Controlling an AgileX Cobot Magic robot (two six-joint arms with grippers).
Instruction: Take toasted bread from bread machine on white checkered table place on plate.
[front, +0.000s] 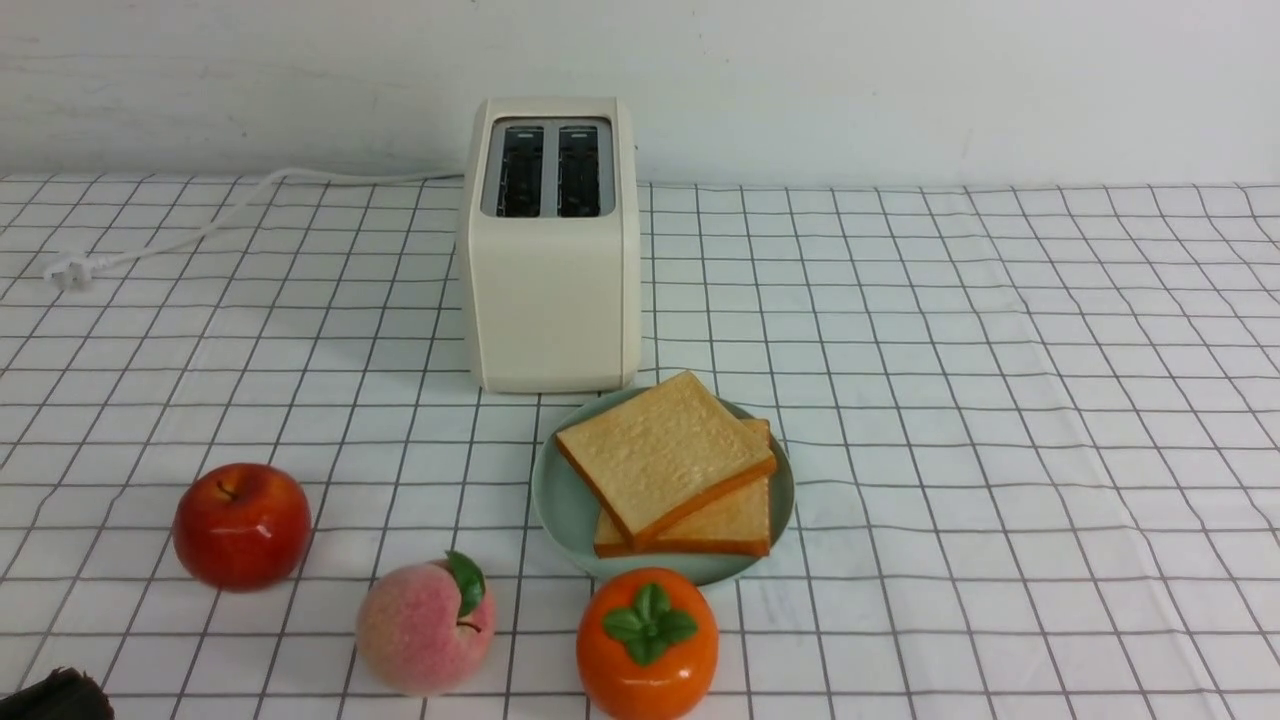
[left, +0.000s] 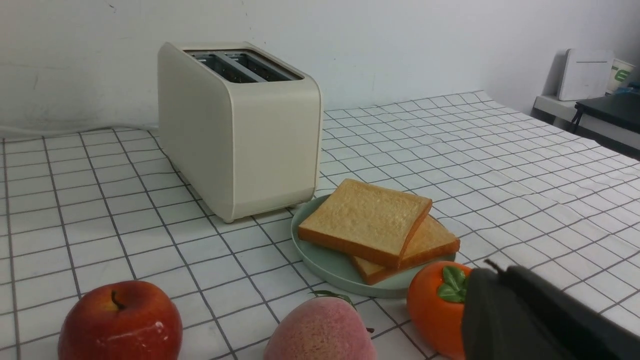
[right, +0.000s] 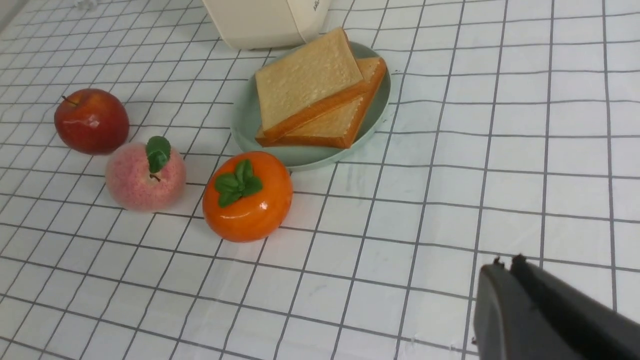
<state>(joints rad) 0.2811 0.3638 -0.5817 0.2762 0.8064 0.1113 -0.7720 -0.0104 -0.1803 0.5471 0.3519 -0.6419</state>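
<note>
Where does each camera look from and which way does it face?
Front: between the arms, facing forward to the toaster and the plate; a dark bit of the left gripper at the lower left corner.
Left wrist: on the left arm, a low, slanting look across the fruit to plate and toaster; its closed gripper shows, blurred.
Right wrist: on the right arm, looking down at plate, fruit and checkered table; its gripper shows.
Front and left wrist share the toaster's slots.

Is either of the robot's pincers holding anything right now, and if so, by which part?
Nothing is held: the left pincer and right pincer are both empty, and both toast slices lie on the plate.
</note>
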